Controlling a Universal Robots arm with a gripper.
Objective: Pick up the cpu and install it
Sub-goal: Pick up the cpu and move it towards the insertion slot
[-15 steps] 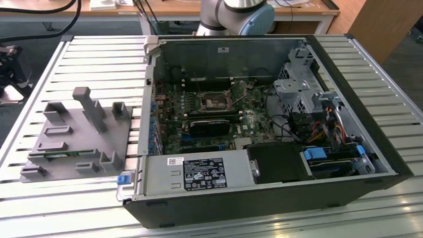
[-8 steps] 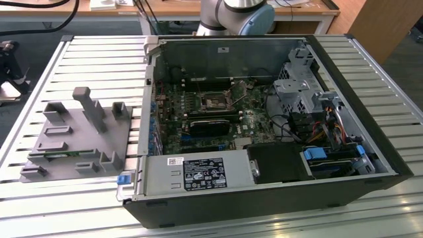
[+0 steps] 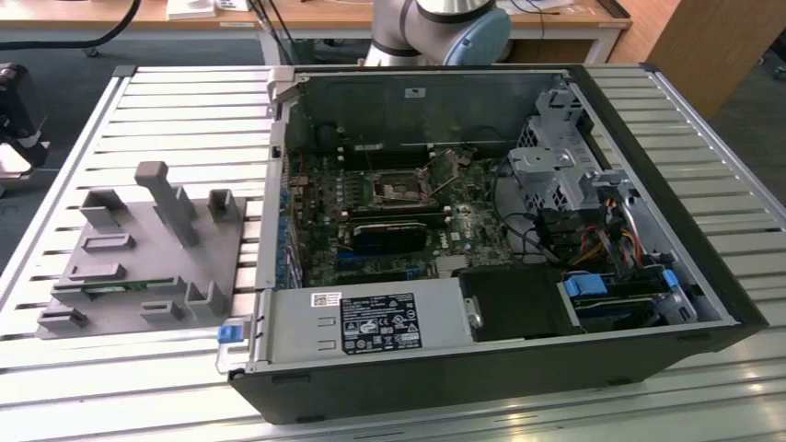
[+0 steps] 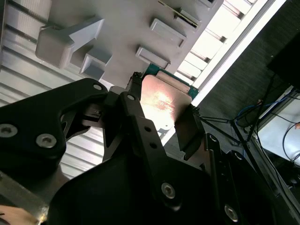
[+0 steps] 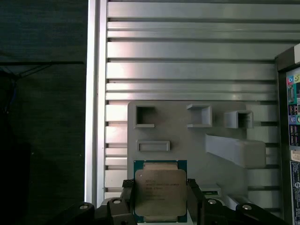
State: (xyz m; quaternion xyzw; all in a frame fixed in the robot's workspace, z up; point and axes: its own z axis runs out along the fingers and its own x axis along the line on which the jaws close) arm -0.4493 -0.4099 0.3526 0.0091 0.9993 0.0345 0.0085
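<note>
The cpu (image 5: pixel 160 193), a small square chip with a silver-grey metal top and a green rim, sits between my two black fingers (image 5: pixel 127 199) in both wrist views. My gripper (image 5: pixel 161 199) is shut on its two opposite edges and holds it above the grey holder block (image 5: pixel 187 136). In the second wrist view the cpu (image 4: pixel 164 99) shines, with the gripper (image 4: pixel 161 115) clamped round it. The open computer case (image 3: pixel 491 368) lies on the slatted table, and the motherboard socket (image 3: pixel 403 191) shows at the board's middle.
The grey holder block (image 3: pixel 135 249) with posts and pockets lies at the exterior view's left, with a green memory stick (image 3: pixel 105 287) in it. Cables, a drive cage (image 3: pixel 553 166) and a power supply (image 3: pixel 368 322) crowd the case. The arm's base (image 3: pixel 443 28) stands behind the case.
</note>
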